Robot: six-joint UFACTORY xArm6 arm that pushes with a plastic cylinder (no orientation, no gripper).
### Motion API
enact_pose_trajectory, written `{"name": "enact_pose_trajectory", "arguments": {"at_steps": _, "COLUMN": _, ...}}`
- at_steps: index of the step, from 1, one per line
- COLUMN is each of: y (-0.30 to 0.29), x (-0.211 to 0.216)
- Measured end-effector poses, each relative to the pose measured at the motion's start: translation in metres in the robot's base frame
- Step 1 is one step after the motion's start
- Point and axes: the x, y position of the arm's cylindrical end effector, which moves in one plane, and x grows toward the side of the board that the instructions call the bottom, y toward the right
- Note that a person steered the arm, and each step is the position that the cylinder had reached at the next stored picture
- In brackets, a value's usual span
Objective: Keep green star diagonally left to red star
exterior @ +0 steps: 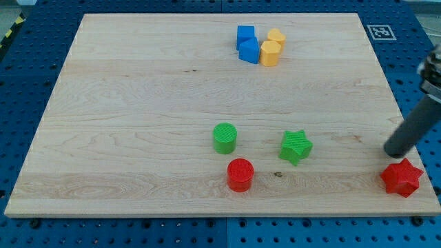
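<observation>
The green star [295,147] lies on the wooden board at the lower middle right. The red star [402,178] lies near the board's bottom right corner, well to the right of the green star and a little lower. My tip [393,153] is the lower end of the dark rod at the right edge. It stands just above the red star, very close to its upper left point. It is far to the right of the green star.
A green cylinder [224,138] and a red cylinder [240,174] stand left of the green star. Two blue blocks [247,44] and two yellow blocks [272,48] cluster at the top. The board's right edge [396,103] is near the rod.
</observation>
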Motion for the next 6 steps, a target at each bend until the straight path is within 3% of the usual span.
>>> {"name": "enact_pose_trajectory", "arguments": {"at_steps": 1, "y": -0.037, "x": -0.028}}
{"name": "enact_pose_trajectory", "arguments": {"at_steps": 3, "y": -0.056, "x": -0.039}}
{"name": "enact_pose_trajectory", "arguments": {"at_steps": 6, "y": -0.169, "x": -0.039}}
